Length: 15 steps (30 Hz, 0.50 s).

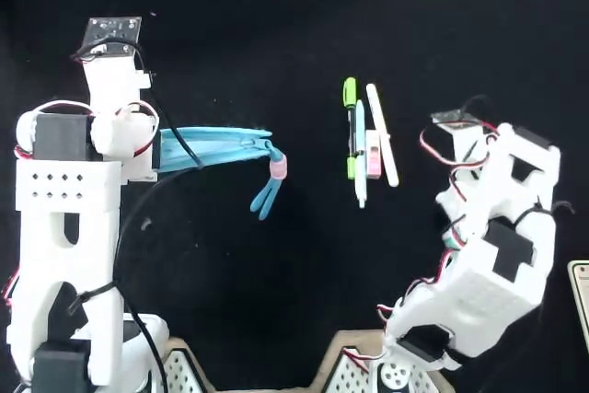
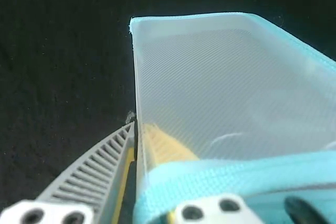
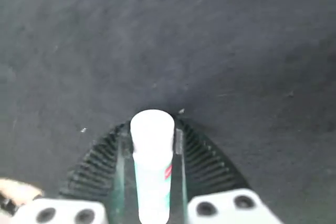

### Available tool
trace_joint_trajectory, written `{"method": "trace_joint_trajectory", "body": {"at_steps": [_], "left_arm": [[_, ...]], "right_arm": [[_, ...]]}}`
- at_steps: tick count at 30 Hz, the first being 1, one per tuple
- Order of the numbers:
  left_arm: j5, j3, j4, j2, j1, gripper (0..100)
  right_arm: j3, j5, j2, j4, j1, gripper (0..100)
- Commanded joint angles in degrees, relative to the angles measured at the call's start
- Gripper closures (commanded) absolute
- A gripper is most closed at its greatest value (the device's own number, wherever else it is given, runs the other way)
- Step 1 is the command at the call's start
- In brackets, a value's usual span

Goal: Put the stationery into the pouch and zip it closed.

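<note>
Centre left in the overhead view, the left gripper (image 2: 137, 129) pinches one end of the teal pouch (image 1: 216, 146), its strap (image 1: 270, 186) trailing right. The right gripper (image 3: 152, 129), lower right, clamps a white tube (image 3: 152, 153). A highlighter (image 1: 350, 98), pen (image 1: 382, 135) and eraser (image 1: 374, 161) lie between the arms.

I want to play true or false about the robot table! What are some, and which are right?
1. The left gripper holds the pouch. True.
2. The light blue pen is inside the pouch. False: it lies on the table, apart from the pouch.
3. The right gripper holds a white tube. True.
4. The highlighter is red. False: it has green ends.
</note>
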Motion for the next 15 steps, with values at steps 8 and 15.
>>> {"method": "trace_joint_trajectory", "body": {"at_steps": [8,15], "left_arm": [[0.09,-0.22,-0.35,0.0,1.01,97],[0.09,-0.04,-0.35,0.0,1.01,97]], "right_arm": [[12.35,-1.58,-47.96,6.15,-2.9,98.8],[12.88,-19.16,-72.92,6.51,-20.22,98.8]]}}
